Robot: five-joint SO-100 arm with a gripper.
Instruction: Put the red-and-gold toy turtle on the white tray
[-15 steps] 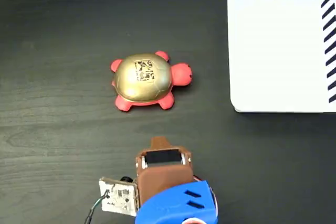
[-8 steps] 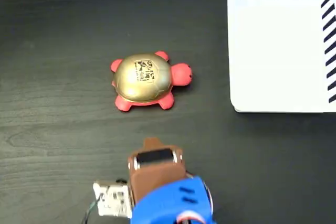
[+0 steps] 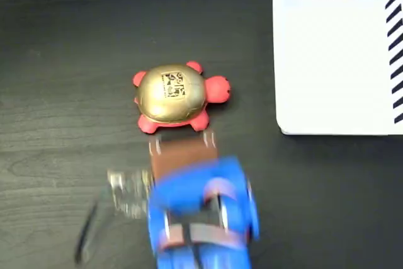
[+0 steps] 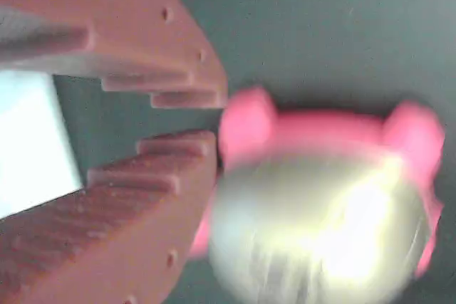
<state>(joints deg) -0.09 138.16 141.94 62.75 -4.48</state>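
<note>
Red-and-gold toy turtle (image 3: 172, 97): 1, with 1 gold shell bearing 1 black square mark, 1 red head, and 4 red feet visible in the fixed view.
White tray (image 3: 334, 61): 1, partly cut off by the frame edge, with 2 rows of black diagonal stripes showing.
Robot arm: 1, carrying 1 end effector (image 4: 203, 115) with 2 brown fingers (image 4: 153, 169).
Dark worktop (image 3: 69, 42): 1.

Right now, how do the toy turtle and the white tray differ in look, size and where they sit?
Size: the red-and-gold toy turtle is small; the white tray is far bigger and runs out of the fixed view.
Shape: the turtle has a domed gold shell with red head and feet; the tray is flat and white with black stripes along its edges.
Place: the turtle sits mid-table, just ahead of the gripper; the tray is at upper right.
Both rest on the dark table, apart.
</note>
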